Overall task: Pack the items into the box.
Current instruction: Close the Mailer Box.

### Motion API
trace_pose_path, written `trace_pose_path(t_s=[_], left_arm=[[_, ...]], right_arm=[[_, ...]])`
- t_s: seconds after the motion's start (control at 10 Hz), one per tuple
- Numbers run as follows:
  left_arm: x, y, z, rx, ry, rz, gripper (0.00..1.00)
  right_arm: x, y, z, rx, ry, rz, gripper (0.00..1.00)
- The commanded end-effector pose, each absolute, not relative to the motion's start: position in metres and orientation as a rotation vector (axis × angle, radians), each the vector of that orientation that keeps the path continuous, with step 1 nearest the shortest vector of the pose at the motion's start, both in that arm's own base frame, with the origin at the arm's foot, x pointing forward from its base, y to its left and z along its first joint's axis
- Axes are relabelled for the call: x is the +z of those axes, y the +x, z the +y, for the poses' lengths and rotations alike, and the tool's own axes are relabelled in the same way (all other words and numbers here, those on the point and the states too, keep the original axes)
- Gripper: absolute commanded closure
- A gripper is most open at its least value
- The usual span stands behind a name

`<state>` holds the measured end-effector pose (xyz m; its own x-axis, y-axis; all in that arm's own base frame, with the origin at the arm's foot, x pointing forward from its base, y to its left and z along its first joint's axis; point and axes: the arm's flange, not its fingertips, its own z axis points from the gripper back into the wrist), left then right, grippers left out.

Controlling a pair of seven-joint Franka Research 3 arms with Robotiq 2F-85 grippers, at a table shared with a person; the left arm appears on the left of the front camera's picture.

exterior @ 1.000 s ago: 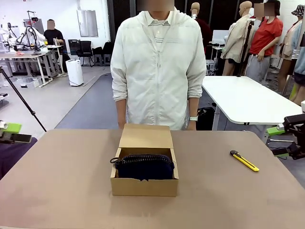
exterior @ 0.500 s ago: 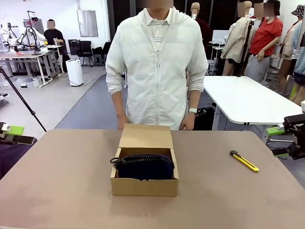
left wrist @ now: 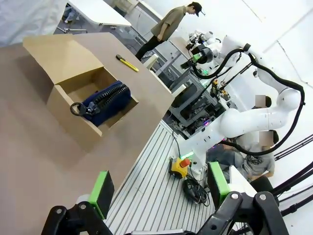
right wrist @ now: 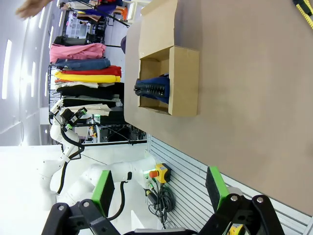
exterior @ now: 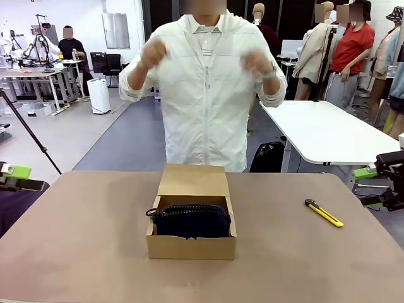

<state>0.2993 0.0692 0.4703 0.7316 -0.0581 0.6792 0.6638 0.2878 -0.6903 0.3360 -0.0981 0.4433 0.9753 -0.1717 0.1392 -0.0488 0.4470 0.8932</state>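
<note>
Two grippers hang wide open and empty beside the table [exterior: 76,252]: the left gripper [left wrist: 160,190] and the right gripper [right wrist: 159,191]. One open box [exterior: 191,247] stands mid-table, with one pouch [exterior: 191,221] inside, zip upward. One knife [exterior: 324,213] lies farther right. Behind, the person holds two hands [exterior: 153,53] raised at shoulder height.

robotics lab, white robot arm [left wrist: 239,120], worktable [exterior: 328,132], clothes rack [right wrist: 85,73]

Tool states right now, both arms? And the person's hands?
left tool: open, empty.
right tool: open, empty.
person's right hand: up at chest height, blurred; cannot tell if it holds anything.
person's left hand: up, blurred; cannot tell.
</note>
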Motion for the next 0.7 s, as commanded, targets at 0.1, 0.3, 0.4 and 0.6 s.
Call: trace_pose_path(t_s=[0.1,0.3,0.4,0.6], left_arm=[[0.4738,0.2979,0.0674,-0.512,-1.213,-0.61,0.0],[0.4738,0.2979,0.0674,-0.512,-1.213,-0.61,0.0],[0.4738,0.2979,0.0674,-0.512,-1.213,-0.61,0.0],[0.4738,0.2979,0.0674,-0.512,-1.213,-0.61,0.0]], right_arm=[[0.4477,0.3353,-0.0998,-0.077,1.103,-0.206,0.0],[0.4477,0.3353,-0.0998,-0.077,1.103,-0.206,0.0],[0.4477,0.3353,-0.0998,-0.077,1.103,-0.206,0.0],[0.4477,0.3353,-0.0998,-0.077,1.103,-0.206,0.0]])
